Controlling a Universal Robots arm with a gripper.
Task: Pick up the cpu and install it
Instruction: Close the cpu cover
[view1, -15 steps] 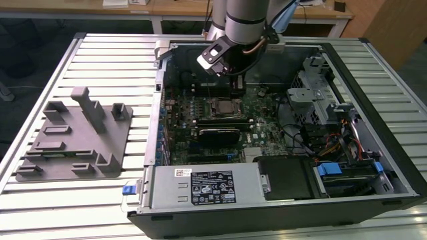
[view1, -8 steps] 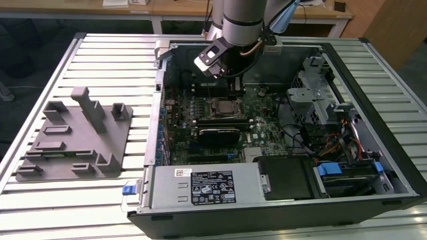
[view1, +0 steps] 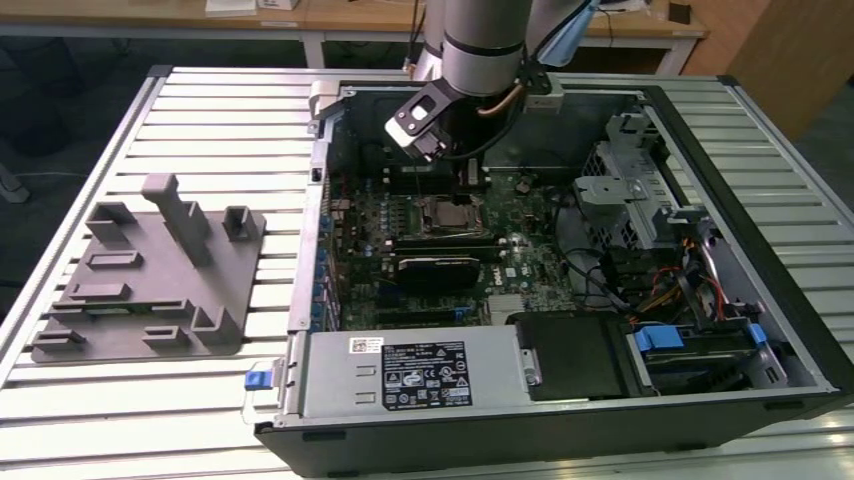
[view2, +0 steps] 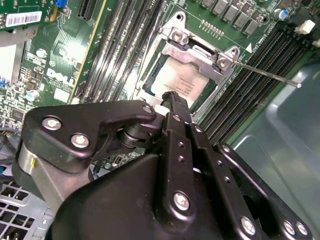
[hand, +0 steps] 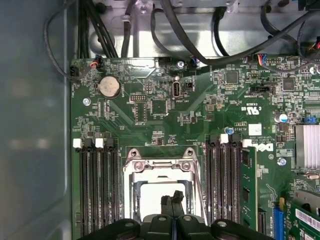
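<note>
The cpu (view2: 181, 81) lies flat inside the motherboard socket, its silvery top framed by the open metal load frame (view2: 200, 50). In the first wrist view the cpu (hand: 152, 196) shows pale inside the same frame (hand: 160, 164). My gripper (hand: 172, 197) hangs just above the chip, its two black fingertips (view2: 172, 98) pressed together with nothing between them. In the exterior view the gripper (view1: 467, 178) hovers over the socket (view1: 447, 212) inside the open computer case. The chip's near edge is hidden behind the fingers.
Memory slots (hand: 97, 185) flank the socket on both sides, and one holds a stick (hand: 248, 185). The socket lever (view2: 265, 75) sticks out sideways. A grey fixture block (view1: 147, 275) sits on the slatted table at the exterior view's left. Cables and drive bays (view1: 667, 250) crowd the case's other side.
</note>
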